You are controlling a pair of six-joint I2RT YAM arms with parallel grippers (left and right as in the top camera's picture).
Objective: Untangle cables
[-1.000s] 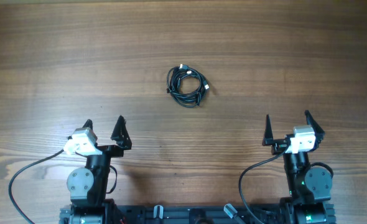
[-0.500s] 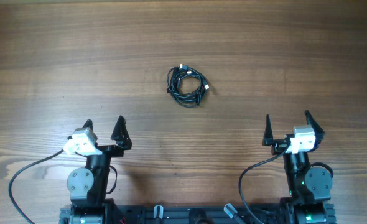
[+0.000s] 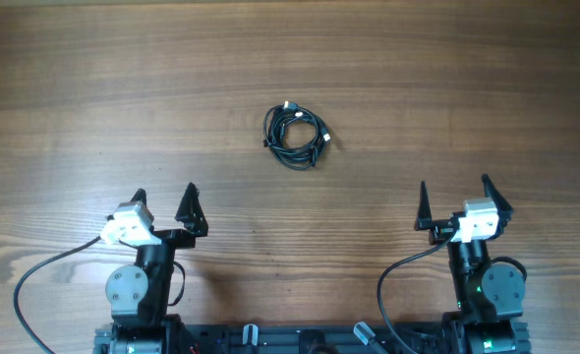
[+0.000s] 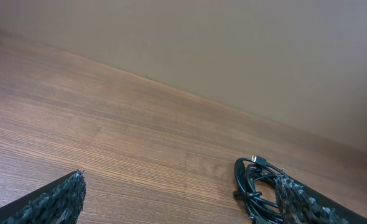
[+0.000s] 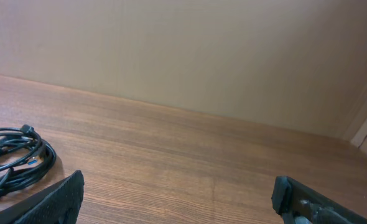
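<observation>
Both arms sit folded low in the overhead frame, left gripper (image 3: 164, 197) and right gripper (image 3: 454, 192) spread wide, grasping nothing. The cables (image 3: 295, 136) lie coiled above centre.

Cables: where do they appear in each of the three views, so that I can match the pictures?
Overhead: the cables lie coiled just above the centre of the table.
Left wrist: the cables are at the lower right, near the bottom edge.
Right wrist: the cables are at the lower left, cut by the left edge.
Shared landmark: the wooden table under them.
</observation>
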